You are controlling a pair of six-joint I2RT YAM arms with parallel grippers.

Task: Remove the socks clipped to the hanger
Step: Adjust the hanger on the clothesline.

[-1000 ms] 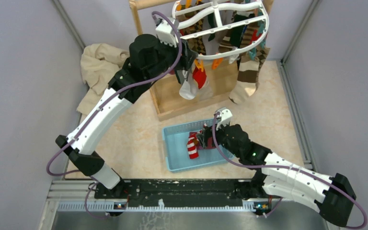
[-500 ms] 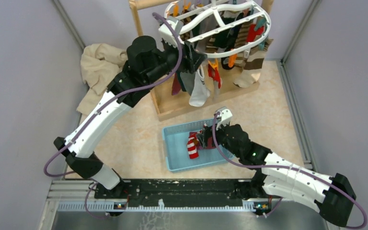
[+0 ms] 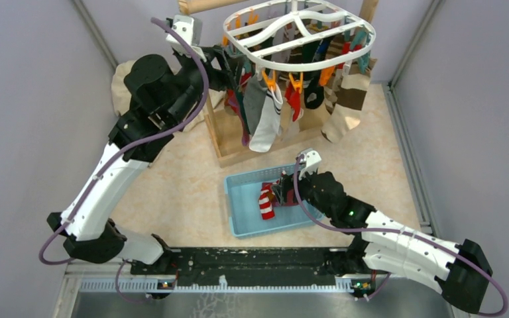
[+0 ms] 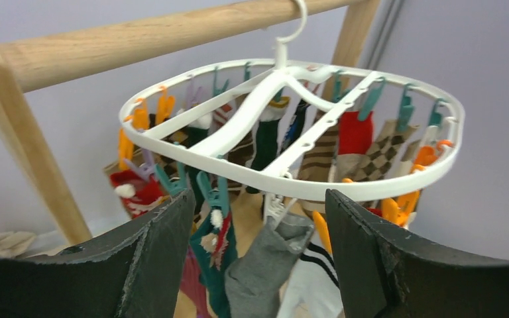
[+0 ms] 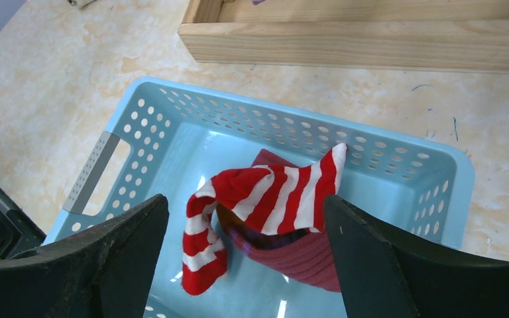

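Observation:
The white hanger hangs from the wooden bar, and its rim fills the left wrist view. Many socks stay clipped to it, among them a grey sock and a green patterned sock. My left gripper is at the hanger's left side, level with the clips. It is open and empty, with the grey sock hanging beyond its fingers. My right gripper hovers open over a red-and-white striped sock that lies on a maroon sock in the basket.
The pale blue basket sits on the table in front of the wooden stand's base. The stand's round bar carries the hanger hook. A beige cloth is heaped at the back left. Grey walls close in both sides.
My left arm has drawn back to the left, away from the socks, and its jaws have widened. The hanger, tilted before, has swung back level. The right arm has not moved.

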